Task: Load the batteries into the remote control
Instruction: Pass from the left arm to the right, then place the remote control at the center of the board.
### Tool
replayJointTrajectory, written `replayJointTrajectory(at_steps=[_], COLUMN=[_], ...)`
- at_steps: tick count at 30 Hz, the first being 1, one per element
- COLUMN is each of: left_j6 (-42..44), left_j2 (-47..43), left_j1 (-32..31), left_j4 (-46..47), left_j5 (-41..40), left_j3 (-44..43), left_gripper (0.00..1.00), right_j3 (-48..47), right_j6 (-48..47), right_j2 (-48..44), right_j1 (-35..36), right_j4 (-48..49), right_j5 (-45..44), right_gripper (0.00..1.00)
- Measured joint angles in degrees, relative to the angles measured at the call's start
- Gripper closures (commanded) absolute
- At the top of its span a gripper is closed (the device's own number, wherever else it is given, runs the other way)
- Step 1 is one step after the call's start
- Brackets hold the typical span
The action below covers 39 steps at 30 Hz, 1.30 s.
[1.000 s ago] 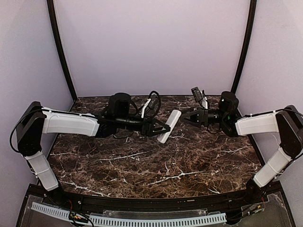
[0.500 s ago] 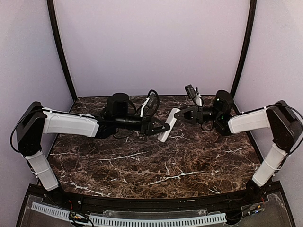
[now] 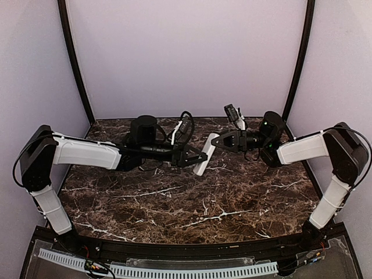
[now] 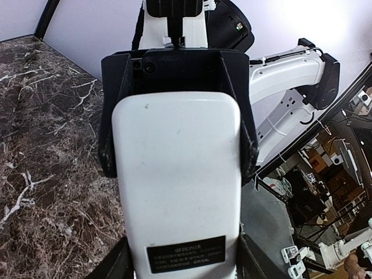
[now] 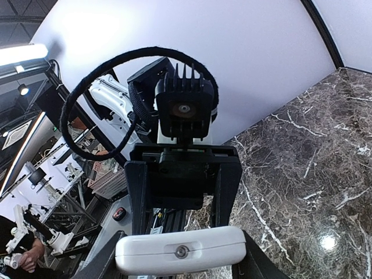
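Remote control (image 3: pixel 204 156), 1 unit, centre frame: clamped by left gripper (image 3: pixel 196 157), white back exposed, likely for handover to the right gripper. Right gripper (image 3: pixel 216 141) fingers straddle its upper-right end; they grip it.

The top view is lit evenly and brightly from overhead. Only soft shadows are cast on the table (image 3: pixel 174 203), toward its far edge, and the upright posts (image 3: pixel 74 64) are bowed by lens distortion. In the left wrist view the white remote control (image 4: pixel 177 174) is nearly washed out. In the right wrist view a small glare spot is reflected off the polished table top, and the backdrop (image 5: pixel 250 52) is blown out.
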State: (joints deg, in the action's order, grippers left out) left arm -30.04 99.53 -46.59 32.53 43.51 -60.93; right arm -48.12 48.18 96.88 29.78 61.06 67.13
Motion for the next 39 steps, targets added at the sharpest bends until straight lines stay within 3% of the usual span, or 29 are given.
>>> replayJointTrajectory(at_steps=[5, 8, 9, 19, 28, 39], left_j6=[-0.1, 0.6, 1.2, 1.4, 0.9, 1.0], left_j2=[-0.1, -0.7, -1.2, -11.3, -14.2, -14.2], left_j1=[0.5, 0.8, 1.2, 9.9, 15.0, 15.8], left_j4=[0.4, -0.8, -1.3, -6.3, -15.8, -20.6], left_j5=[-0.1, -1.4, -1.9, -9.0, -17.2, -20.2], left_j3=[1.0, 1.6, 1.9, 7.8, 9.7, 10.7], left_gripper=[0.33, 0.05, 0.02, 0.02, 0.01, 0.01], right_j3=[-0.9, -2.1, -2.5, -15.4, -34.1, -45.7], right_j6=[-2.5, -6.3, -7.9, -28.7, -42.6, -47.7], right_j2=[-0.1, -1.1, -1.7, -4.8, 2.9, 18.1], right_j1=[0.4, 0.7, 0.7, 1.6, 10.2, 18.1], right_j4=[-4.7, -12.0, -14.9, -55.7, -89.2, -111.1], right_j5=[0.0, -0.6, -1.0, -13.7, -36.5, -58.4], right_gripper=[0.85, 0.88, 0.89, 0.92, 0.93, 0.96])
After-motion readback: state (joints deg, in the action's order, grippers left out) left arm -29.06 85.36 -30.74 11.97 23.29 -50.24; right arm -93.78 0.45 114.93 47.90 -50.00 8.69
